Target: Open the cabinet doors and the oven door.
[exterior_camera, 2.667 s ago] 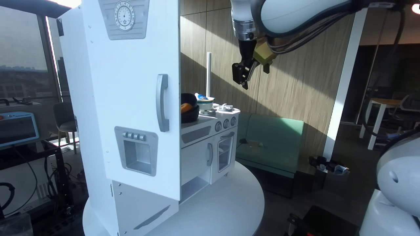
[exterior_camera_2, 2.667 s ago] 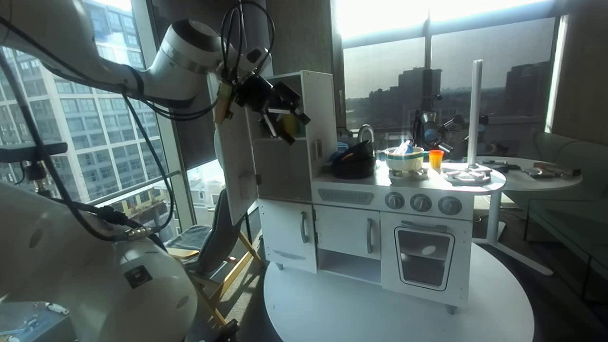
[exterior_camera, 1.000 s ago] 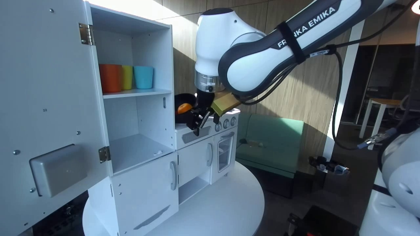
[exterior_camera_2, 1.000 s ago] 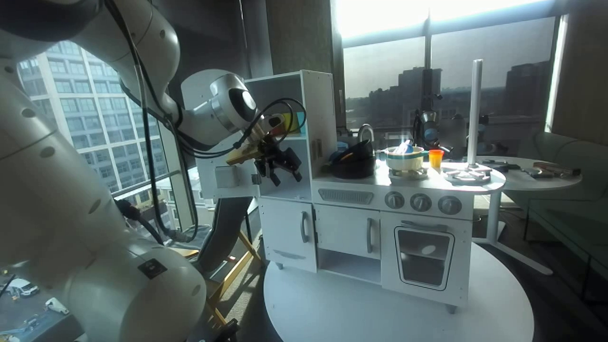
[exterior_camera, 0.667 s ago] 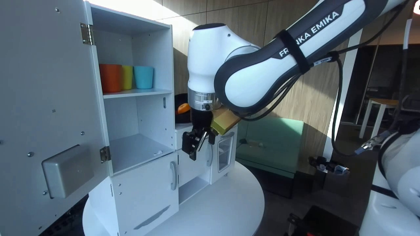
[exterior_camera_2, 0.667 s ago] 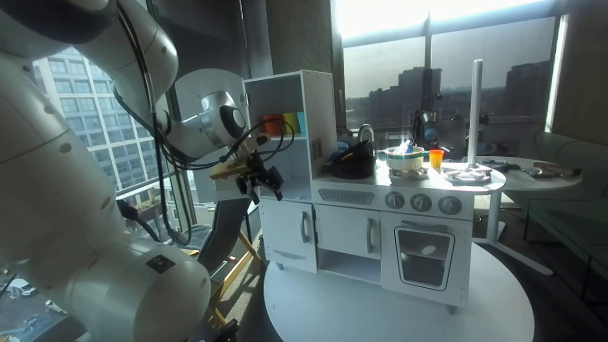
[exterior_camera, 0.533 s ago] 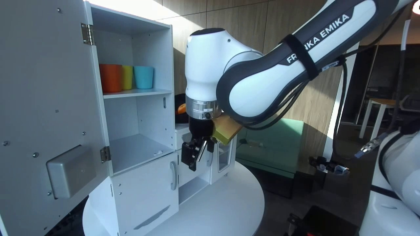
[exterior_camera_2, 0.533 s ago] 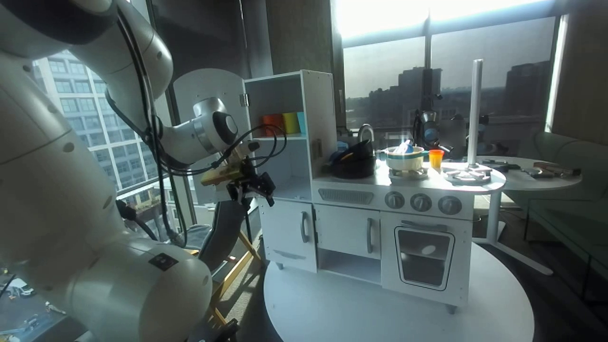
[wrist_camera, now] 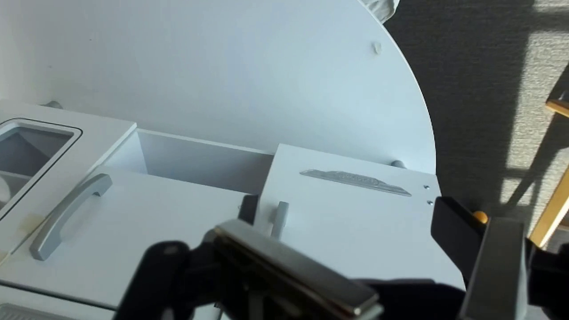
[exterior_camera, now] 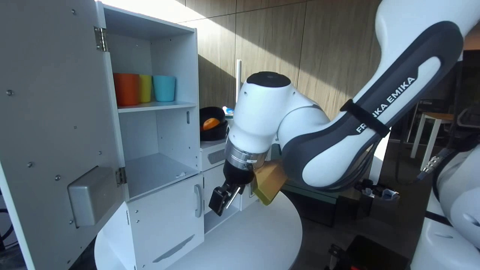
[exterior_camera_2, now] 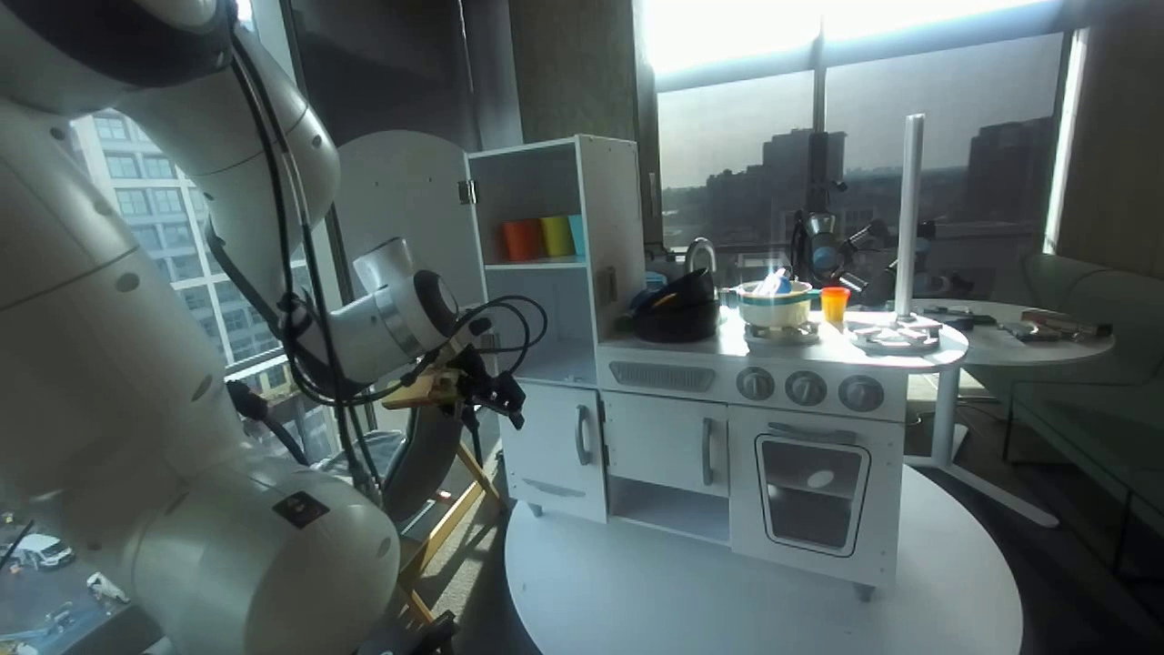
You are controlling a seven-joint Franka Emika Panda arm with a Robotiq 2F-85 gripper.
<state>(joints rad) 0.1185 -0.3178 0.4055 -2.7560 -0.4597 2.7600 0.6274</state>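
Observation:
The tall cabinet door [exterior_camera: 48,97] stands swung wide open in both exterior views [exterior_camera_2: 400,191]. The lower cabinet door [exterior_camera_2: 550,446] under it is closed; its handle [wrist_camera: 279,220] shows in the wrist view. The middle cabinet door [exterior_camera_2: 659,441] is closed, with a curved handle [wrist_camera: 66,213]. The oven door [exterior_camera_2: 814,482], with its window, is closed; in an exterior view the arm hides most of it. My gripper [exterior_camera: 221,202] is open and empty, in front of the lower cabinet door. In the wrist view its fingers [wrist_camera: 353,222] are wide apart, touching no handle.
Orange, yellow and blue cups [exterior_camera: 164,89] stand on the open cabinet's shelf. Black pans [exterior_camera_2: 677,314], a pot [exterior_camera_2: 773,307] and an orange cup [exterior_camera_2: 834,305] are on the counter. The unit stands on a round white table [exterior_camera_2: 755,609]. A chair [exterior_camera_2: 427,455] is beside it.
The tall cabinet door, partly open in an exterior view 2.7 s ago, has swung wide open. My gripper has come down from high up to the lower cabinet door's front.

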